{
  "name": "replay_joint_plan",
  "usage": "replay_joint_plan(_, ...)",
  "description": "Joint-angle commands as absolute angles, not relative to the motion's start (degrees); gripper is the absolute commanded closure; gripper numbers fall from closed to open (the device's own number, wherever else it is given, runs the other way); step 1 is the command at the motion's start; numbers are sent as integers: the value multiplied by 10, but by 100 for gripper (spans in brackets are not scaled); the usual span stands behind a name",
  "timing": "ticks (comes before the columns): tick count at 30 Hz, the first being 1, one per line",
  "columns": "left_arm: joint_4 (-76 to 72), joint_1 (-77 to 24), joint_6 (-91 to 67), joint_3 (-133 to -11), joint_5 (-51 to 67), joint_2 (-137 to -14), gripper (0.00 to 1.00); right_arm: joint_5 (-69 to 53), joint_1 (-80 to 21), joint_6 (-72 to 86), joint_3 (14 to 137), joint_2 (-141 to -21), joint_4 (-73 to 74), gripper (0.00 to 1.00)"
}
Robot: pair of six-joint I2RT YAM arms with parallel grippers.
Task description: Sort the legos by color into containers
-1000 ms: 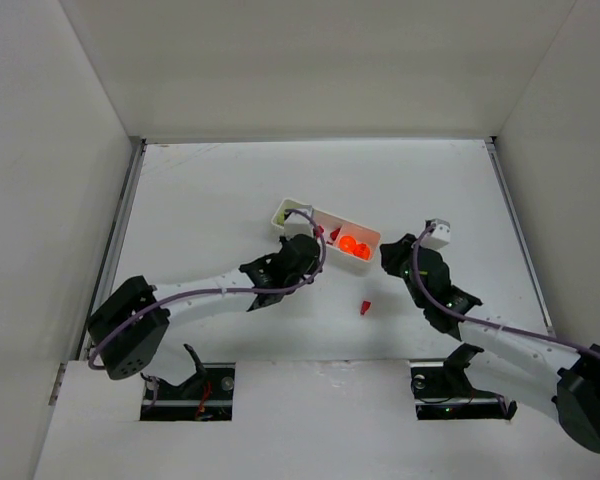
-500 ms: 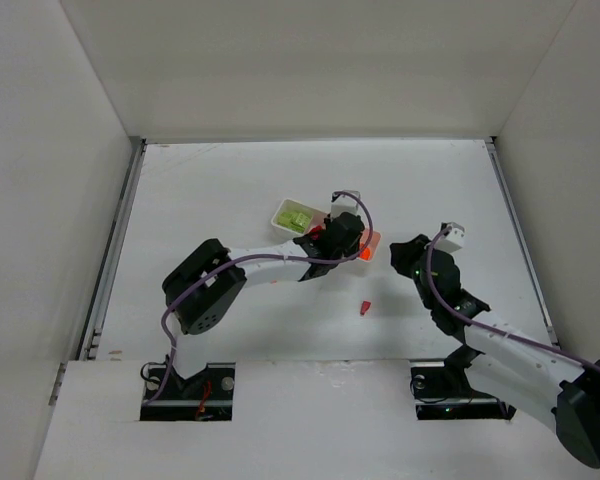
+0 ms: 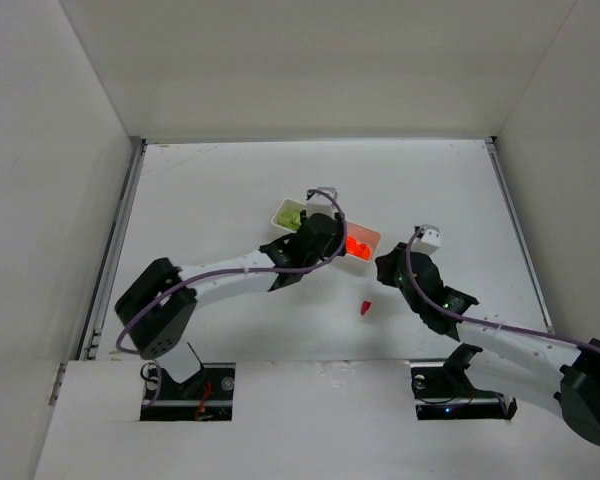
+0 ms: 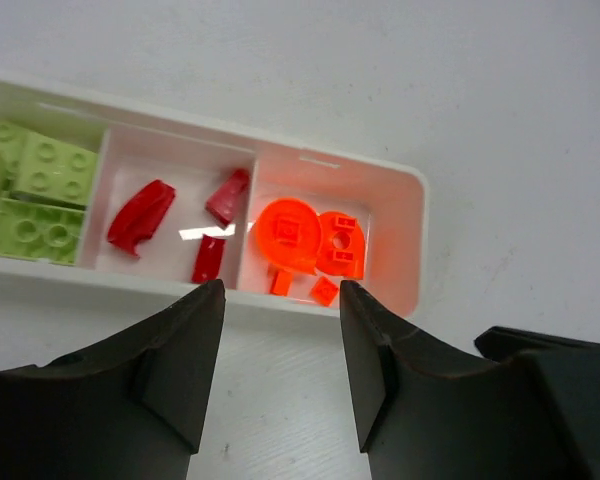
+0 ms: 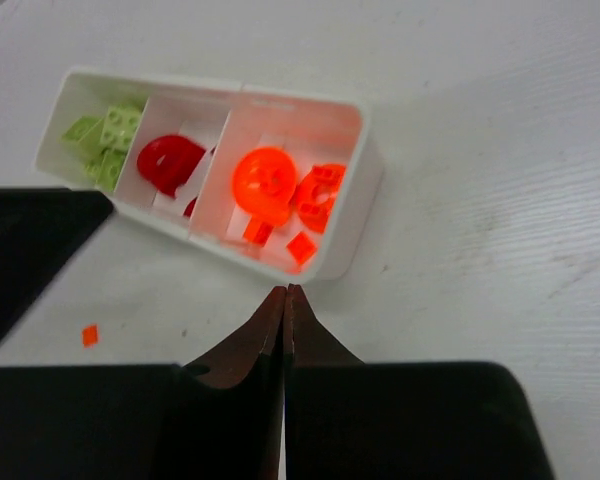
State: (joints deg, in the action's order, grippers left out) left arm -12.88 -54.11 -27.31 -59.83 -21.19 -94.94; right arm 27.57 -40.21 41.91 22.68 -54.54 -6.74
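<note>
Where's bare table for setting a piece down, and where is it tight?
Free: table beyond the tray's far side, up to the back wall. Crowded: the tray's near side, around left gripper and right gripper, down to the loose red lego.

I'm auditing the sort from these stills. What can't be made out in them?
- Top view: the tray, its middle compartment covered by the left arm.
- Left wrist view: the green blocks, cut off by the left edge.
- Top view: loose red piece, too small for its shape.
- Right wrist view: orange speck on the table, too small to identify.
</note>
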Motion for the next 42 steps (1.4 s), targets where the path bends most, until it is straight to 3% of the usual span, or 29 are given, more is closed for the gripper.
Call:
replay_joint_plan(1,-156,-518,-272,-514,-225,-832,53,280,-445,430,250,-537,8,94)
replay_joint_plan(3,-151,-507,-277,-459,-233,-774,53,283,-464,467,258,-529,81,84)
replay_joint_plan(9,-145,-465,-294,-305,-254,-607,53,315,-537,548,293,-515,243,34)
replay_joint_plan(12,-149,-436,-305,-253,-257,-569,52,306,-555,568,306,-547,265,25)
replay_joint_plan(20,-179,-386,-322,-179,-255,-548,51,279,-587,584,343,-720,210,37)
replay_joint_plan(23,-188,-384,-323,-174,-251,-549,51,301,-588,597,354,-761,207,51)
replay_joint_plan(27,-195,-394,-323,-176,-249,-564,51,322,-591,599,371,-796,211,78)
replay_joint_plan(29,-199,-398,-323,-177,-249,-572,51,334,-608,601,379,-794,218,84)
replay_joint_plan(36,-203,-403,-322,-189,-242,-614,48,345,-621,485,489,-758,212,86)
replay_joint_plan(42,-211,-428,-316,-205,-245,-659,48,307,-515,360,554,-808,78,84)
